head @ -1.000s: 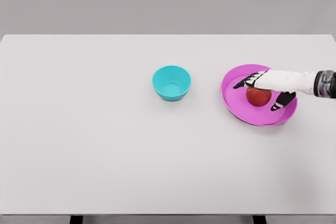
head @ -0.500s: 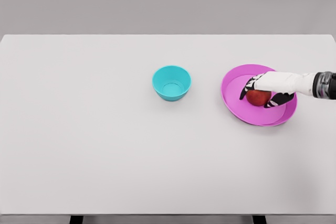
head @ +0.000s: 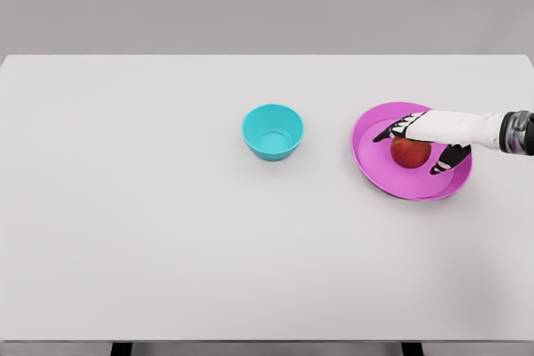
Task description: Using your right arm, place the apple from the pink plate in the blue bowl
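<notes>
On table (head: 125, 206): one apple (head: 410, 152), one pink plate (head: 371, 160), one blue bowl (head: 273, 132); right hand (head: 424, 135) spread, holding nothing.

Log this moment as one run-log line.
right hand: open over apple | apple: on pink plate | blue bowl: empty | left arm: not visible

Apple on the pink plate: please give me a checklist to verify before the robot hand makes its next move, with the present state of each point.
1. Apple lies on the pink plate: ok.
2. Right robot hand is over the apple: ok.
3. Fingers closed around the apple: not ok, they are spread.
4. Blue bowl is upright and holds nothing: ok.
5. Table between plate and bowl is free: ok.
6. Hand touches the apple: cannot tell.
</notes>
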### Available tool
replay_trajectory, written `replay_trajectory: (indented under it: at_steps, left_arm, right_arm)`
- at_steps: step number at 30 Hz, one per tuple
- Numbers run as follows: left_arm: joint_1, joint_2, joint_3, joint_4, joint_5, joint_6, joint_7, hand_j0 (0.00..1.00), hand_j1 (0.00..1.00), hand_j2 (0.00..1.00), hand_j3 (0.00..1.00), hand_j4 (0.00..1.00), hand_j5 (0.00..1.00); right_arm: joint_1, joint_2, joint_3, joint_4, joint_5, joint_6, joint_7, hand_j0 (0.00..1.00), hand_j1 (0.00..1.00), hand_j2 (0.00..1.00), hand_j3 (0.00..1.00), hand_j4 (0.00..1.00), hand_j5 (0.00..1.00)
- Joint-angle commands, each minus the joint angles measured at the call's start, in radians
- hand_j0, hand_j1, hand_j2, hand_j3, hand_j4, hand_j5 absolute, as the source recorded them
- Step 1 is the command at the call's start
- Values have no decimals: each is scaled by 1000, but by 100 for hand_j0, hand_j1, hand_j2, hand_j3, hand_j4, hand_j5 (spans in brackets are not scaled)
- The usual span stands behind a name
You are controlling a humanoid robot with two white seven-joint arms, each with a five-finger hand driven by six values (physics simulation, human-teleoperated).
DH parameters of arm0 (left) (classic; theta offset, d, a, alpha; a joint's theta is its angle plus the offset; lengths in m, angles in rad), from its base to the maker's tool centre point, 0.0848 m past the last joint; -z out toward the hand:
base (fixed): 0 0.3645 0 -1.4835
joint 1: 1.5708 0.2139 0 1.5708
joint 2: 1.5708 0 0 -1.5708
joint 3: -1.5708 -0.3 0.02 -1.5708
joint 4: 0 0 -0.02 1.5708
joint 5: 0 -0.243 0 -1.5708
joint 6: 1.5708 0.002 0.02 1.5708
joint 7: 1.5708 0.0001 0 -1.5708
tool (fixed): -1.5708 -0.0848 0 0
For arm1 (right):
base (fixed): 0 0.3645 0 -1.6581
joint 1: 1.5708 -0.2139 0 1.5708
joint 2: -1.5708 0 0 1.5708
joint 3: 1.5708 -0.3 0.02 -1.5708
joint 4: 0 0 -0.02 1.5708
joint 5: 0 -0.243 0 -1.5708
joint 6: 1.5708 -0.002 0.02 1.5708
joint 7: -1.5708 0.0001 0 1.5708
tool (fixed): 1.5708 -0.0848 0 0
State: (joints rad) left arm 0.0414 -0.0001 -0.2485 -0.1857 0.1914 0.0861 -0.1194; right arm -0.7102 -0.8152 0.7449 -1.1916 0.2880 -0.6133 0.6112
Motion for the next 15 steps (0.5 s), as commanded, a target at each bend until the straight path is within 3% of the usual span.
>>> replay_trajectory:
  at_steps: [1,2,6,15]
  left_arm:
    - [0,0,0,0,0,0,0,100,100,100,100,100,100]
    - [0,0,0,0,0,0,0,100,100,100,100,100,100]
    - [0,0,0,0,0,0,0,100,100,100,100,100,100]
    - [0,0,0,0,0,0,0,100,100,100,100,100,100]
  right_arm:
    - [0,-1,1,3,-6,2,0,88,88,88,88,88,88]
    - [0,-1,1,3,-6,2,0,78,78,78,78,78,78]
    - [0,-1,-1,1,-4,2,0,64,64,64,64,64,64]
    - [0,-1,-1,-6,-4,2,0,57,57,57,57,57,57]
